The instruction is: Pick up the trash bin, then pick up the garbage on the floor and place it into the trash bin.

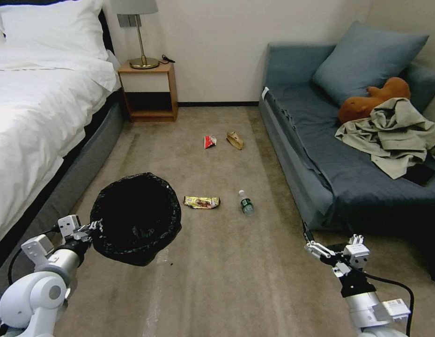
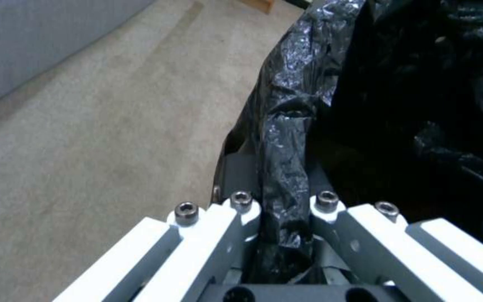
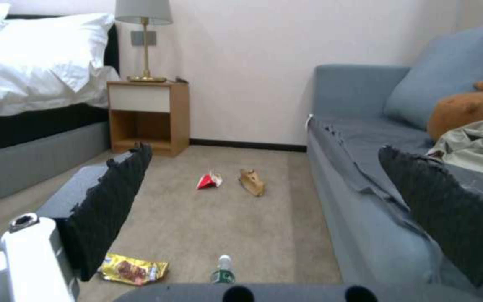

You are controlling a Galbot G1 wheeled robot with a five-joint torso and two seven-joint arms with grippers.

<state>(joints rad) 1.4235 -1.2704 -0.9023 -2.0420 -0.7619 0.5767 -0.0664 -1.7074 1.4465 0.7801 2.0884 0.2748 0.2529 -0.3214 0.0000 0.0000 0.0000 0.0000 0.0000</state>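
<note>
Left gripper (image 1: 93, 228) at 8 o'clock in the head view, clamped on the rim of the bin (image 1: 135, 217), fingers pinching the black liner. In the left wrist view, liner fold (image 2: 283, 167) squeezed between the two white fingers (image 2: 219, 235), bin (image 2: 409, 105) filling the side beyond, carpet (image 2: 102, 126) on the other side. Bin mouth tilted toward the camera, dark inside; cannot tell whether raised off the carpet or resting on it.

Right gripper (image 1: 315, 245) at 4 o'clock in the head view, just off the sofa (image 1: 320, 154) front, holding nothing. In the right wrist view, black ribbed pads (image 3: 113, 197) spread wide apart, litter visible between them.

Garbage all on the carpet (image 1: 217, 271):
- Wrapper (image 1: 202, 201), gold-yellow, flat, at 3 o'clock from the bin, just beside it; also in the right wrist view (image 3: 133, 269).
- Bottle (image 1: 246, 203), lying down with cap pointing away, at 3 o'clock from the wrapper, near; in the right wrist view (image 3: 224, 270).
- Packet (image 1: 210, 141), red-white, at 12 o'clock from the wrapper, well apart; in the right wrist view (image 3: 209, 180).
- Bag (image 1: 235, 140), brown paper, just beside the packet at its 3 o'clock; in the right wrist view (image 3: 251, 182).

Bed (image 1: 34, 103) along 9 o'clock, nightstand (image 1: 149, 91) with lamp (image 1: 137, 28) at 11 o'clock.
</note>
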